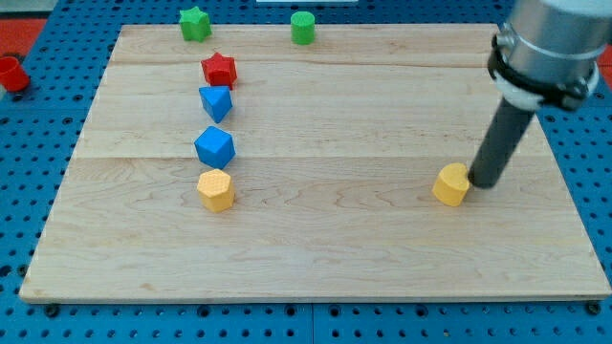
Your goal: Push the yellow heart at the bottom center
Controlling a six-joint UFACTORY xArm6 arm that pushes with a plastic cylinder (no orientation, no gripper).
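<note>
The yellow heart (pixel 451 184) lies on the wooden board (pixel 316 248) at the view's right, a little below mid-height. My tip (pixel 482 183) is down on the board right at the heart's right side, touching or nearly touching it. The rod rises up and to the right toward the arm's grey body at the view's top right.
A column of blocks stands at the view's left: a red star (pixel 219 69), a blue block (pixel 216 102), a blue cube (pixel 215 147), a yellow hexagon (pixel 216 190). A green star (pixel 195 23) and a green cylinder (pixel 303 28) sit at the top edge. A red cylinder (pixel 12 74) lies off the board.
</note>
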